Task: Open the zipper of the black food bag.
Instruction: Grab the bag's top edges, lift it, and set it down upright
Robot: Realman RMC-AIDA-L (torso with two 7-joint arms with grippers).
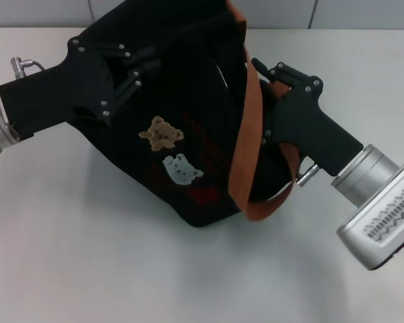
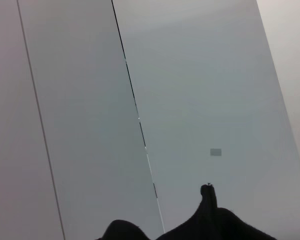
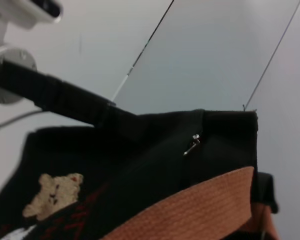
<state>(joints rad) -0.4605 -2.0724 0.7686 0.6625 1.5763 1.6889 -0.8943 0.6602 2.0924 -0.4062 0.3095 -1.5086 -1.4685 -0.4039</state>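
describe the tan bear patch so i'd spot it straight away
Find the black food bag held between the left hand and the right hand on the white table. On its side sits the tan bear, above a pale blue patch; it is the only brown, furry-looking one.

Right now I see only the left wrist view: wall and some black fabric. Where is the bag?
Observer: In the head view the black food bag lies tilted on the white table, bear patch up.
Operator: And the arms?
Observer: The left gripper is at the bag's far left edge, the right gripper at its right side by the orange strap.
Operator: Any pull visible?
Observer: The right wrist view shows a small metal pull; which zipper, I cannot tell.
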